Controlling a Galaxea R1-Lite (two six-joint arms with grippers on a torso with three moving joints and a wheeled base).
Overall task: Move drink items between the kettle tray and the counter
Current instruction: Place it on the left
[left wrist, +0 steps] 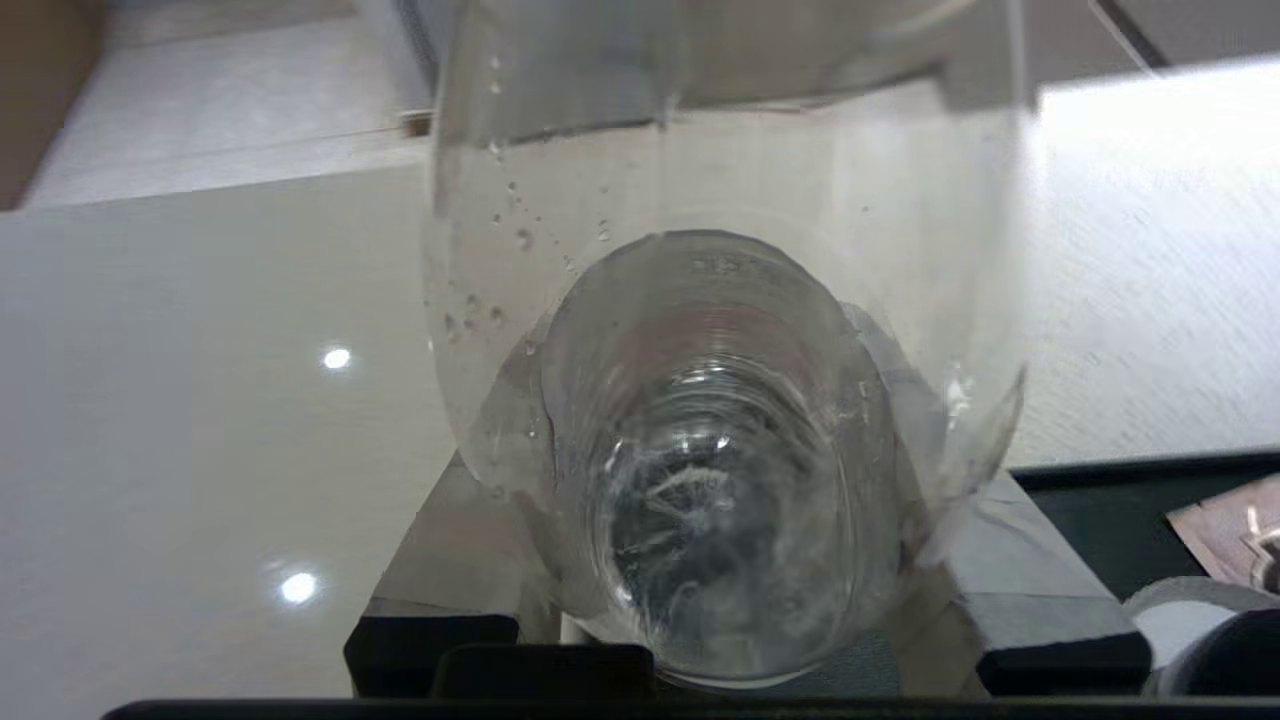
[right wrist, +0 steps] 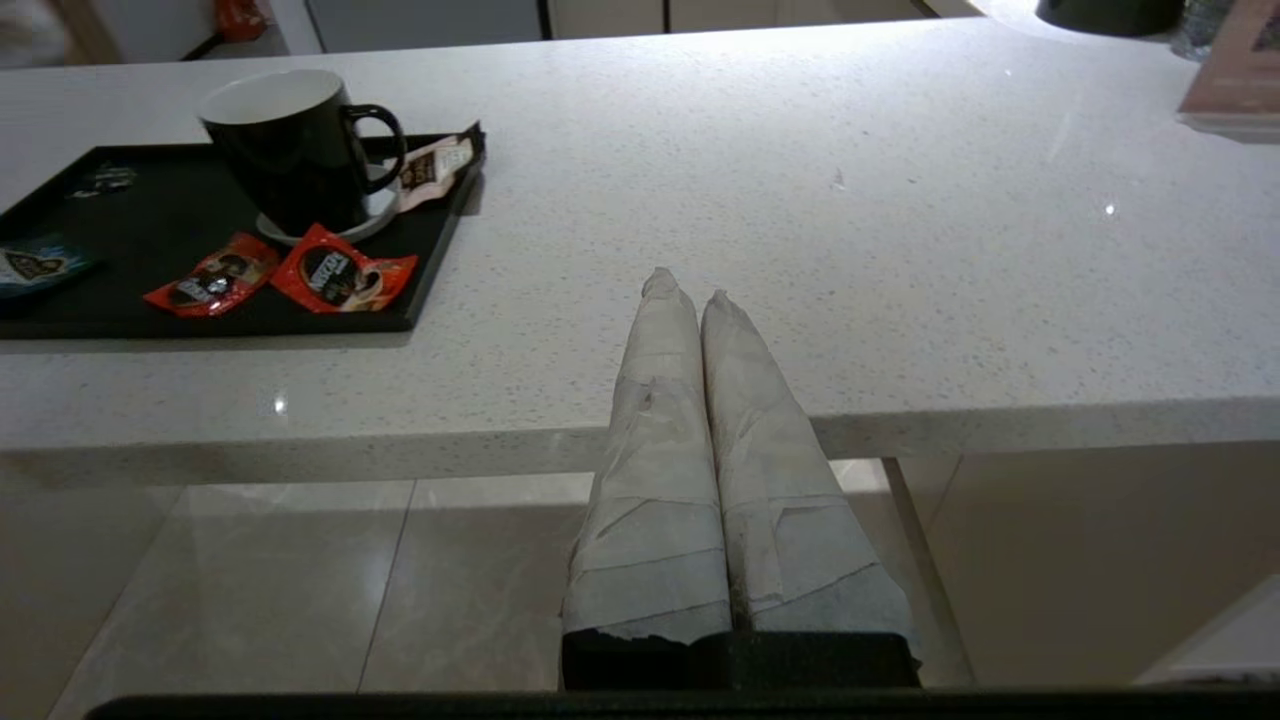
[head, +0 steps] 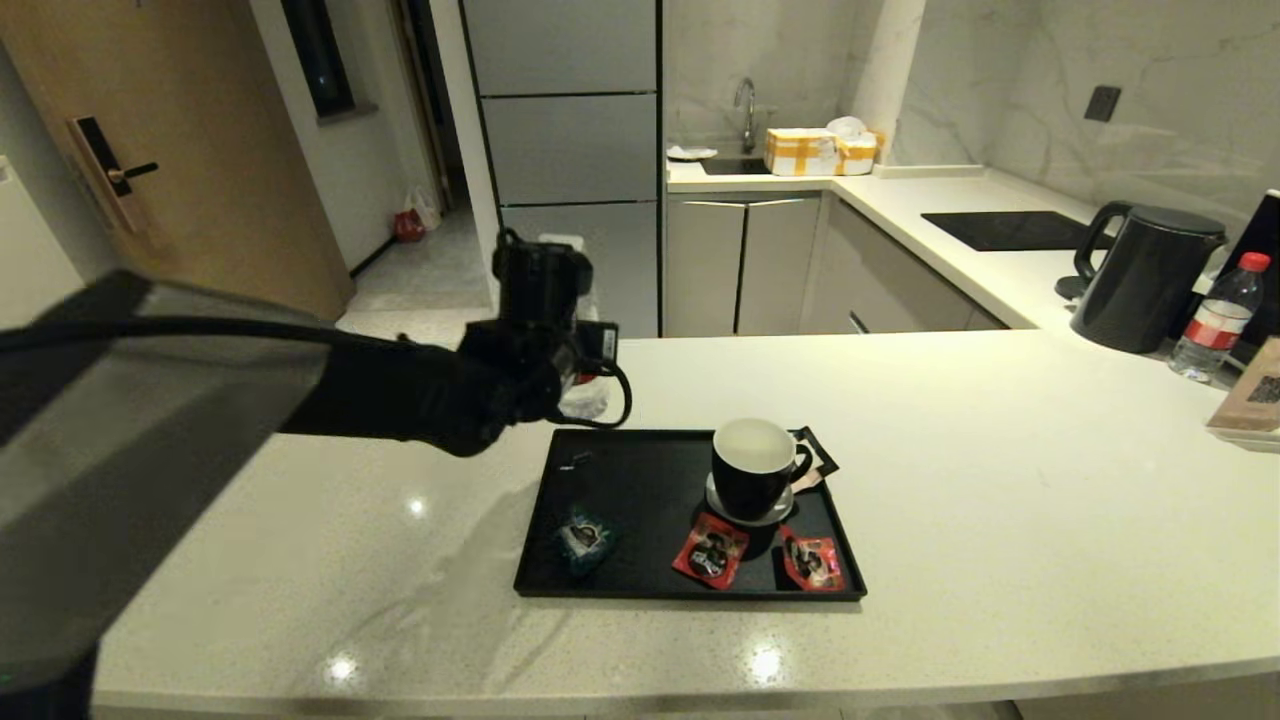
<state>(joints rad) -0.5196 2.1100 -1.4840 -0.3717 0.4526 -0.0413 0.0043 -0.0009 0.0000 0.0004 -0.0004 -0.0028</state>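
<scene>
Head view: left gripper (head: 578, 392) is raised above the far-left corner of the flat black rectangular kettle tray (head: 640, 590), carrying a small clear plastic water bottle (head: 585, 398) that is mostly hidden behind the wrist. In the left wrist view the same bottle (left wrist: 720, 440) fills the frame, seen along its length with water and droplets inside, clamped between the fingers (left wrist: 1040, 610). So the left fingers are closed round the bottle, about a bottle-width apart. I can't tell whether the base clears the tray rim or the wide off-white speckled stone counter (head: 1000, 480).

The small dark teal-blue flat sachet (head: 585, 536) lies on the near-left part of the tray. On the right half: a black mug with white inside (head: 755, 470) on a saucer, and two red sachets (head: 712, 550) just near of it. A second red-capped bottle (head: 1215, 320) stands far right beside a black kettle (head: 1145, 275).

Right gripper (right wrist: 690, 290) is parked off the near counter edge, its taped fingers pressed together, holding nothing.

Risks, my read:
- Smooth, wet-looking plastic with sloshing water; a light grip could let the bottle slip or rotate.
- Lowered onto the tray rim, it would land tilted and tip over.
- Swinging right could clip the mug.
- The wrist hides the bottle, so release height is hard to judge.
</scene>
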